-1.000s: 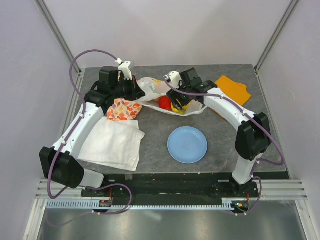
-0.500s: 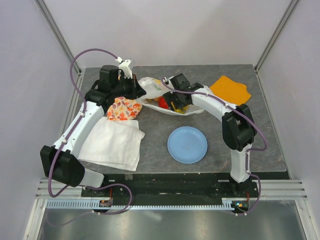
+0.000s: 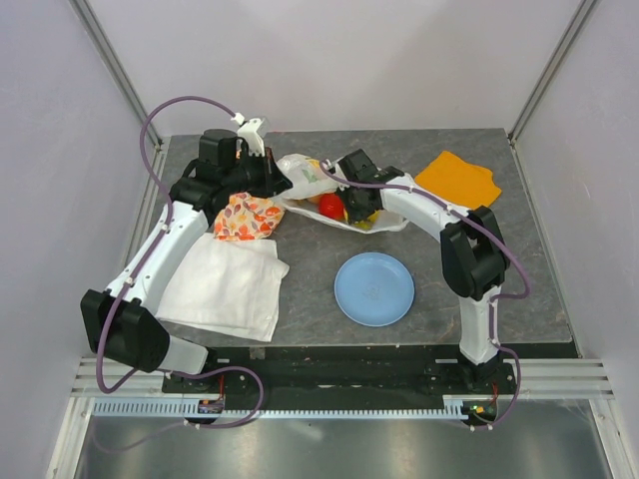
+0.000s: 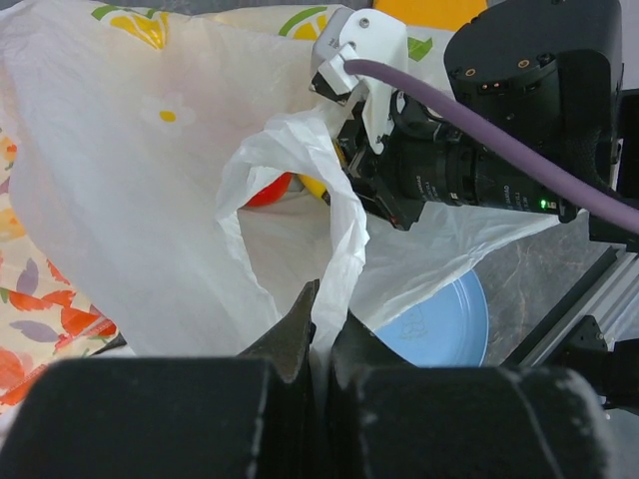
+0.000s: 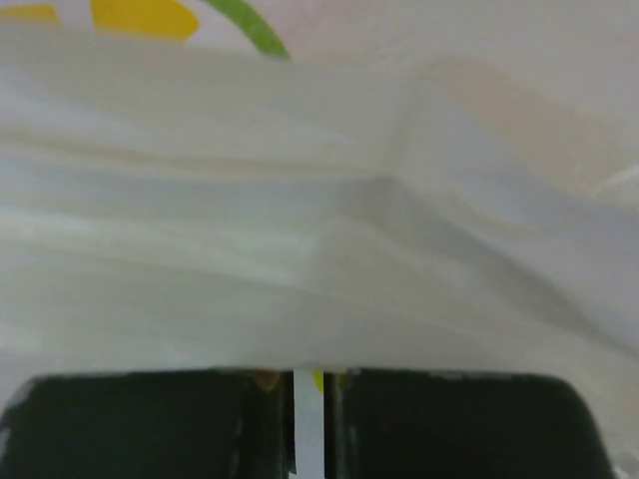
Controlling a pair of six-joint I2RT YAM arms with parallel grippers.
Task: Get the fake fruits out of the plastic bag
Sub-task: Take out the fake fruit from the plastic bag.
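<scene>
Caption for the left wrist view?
The left gripper pinches the rim of the plastic bag, its mouth open, while the right arm reaches in beside a red fruit.

Bright even light, soft shadows; plastic bag [image 5: 319, 200] blurry in rt wrist

The right claw [image 5: 310, 377] has pushed deeper into the plastic bag [image 3: 299, 172] and snapped closed.
</scene>
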